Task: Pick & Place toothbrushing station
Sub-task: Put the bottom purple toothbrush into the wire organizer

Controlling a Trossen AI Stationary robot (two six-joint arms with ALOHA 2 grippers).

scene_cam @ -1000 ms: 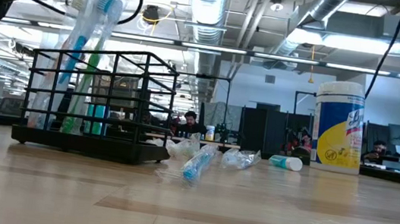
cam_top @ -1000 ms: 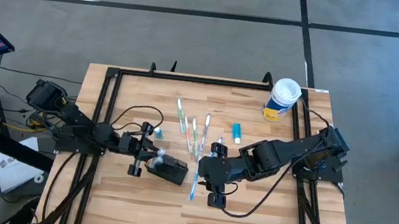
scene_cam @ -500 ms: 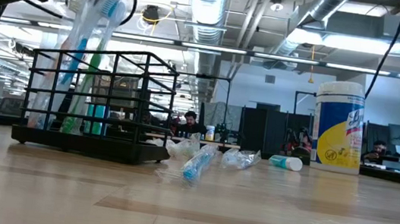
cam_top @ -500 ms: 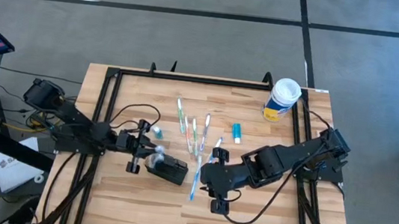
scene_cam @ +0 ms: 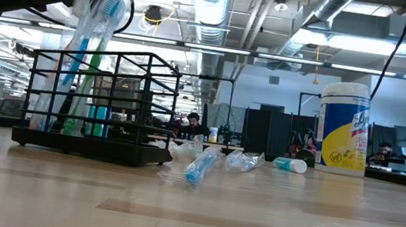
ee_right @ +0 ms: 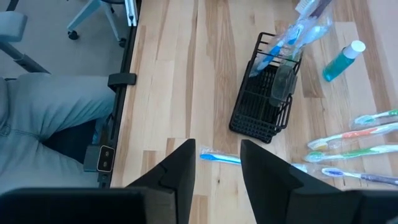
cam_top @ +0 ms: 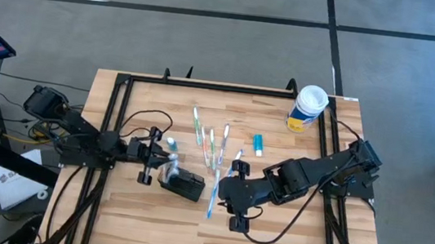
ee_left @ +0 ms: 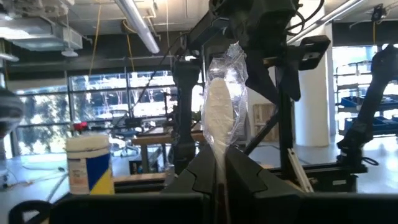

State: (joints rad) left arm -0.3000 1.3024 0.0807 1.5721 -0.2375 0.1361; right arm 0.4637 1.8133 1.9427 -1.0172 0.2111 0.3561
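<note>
The station point(cam_top: 182, 184), a black wire rack, is sitting left of the counter's point(cam_top: 286, 237) middle, nearer the front edge, with wrapped brushes point(scene_cam: 87, 45) already leaning out of it. It looks light and stiff, an open grid of thin rods on a flat base, so it will probably slide or tip if nudged; the top rim rods seem the best place to take hold, and a grip low on one end would likely be steadier with the brushes standing inside.

The left gripper point(cam_top: 166, 159) is hovering just over the rack's left end, its jaws closed on a wrapped brush point(ee_left: 219, 118) that is sticking up between the fingers point(ee_left: 205, 177); the crinkly wrapper looks slippery and soft.

The right gripper point(cam_top: 226, 187) is waiting just right of the rack, over a loose brush point(cam_top: 211, 204), its jaws standing partly open and holding nothing. More brushes point(cam_top: 209, 141) and a small blue bottle point(cam_top: 258, 145) are lying toward the back, and a canister point(cam_top: 307, 108) is standing at the back right corner.
</note>
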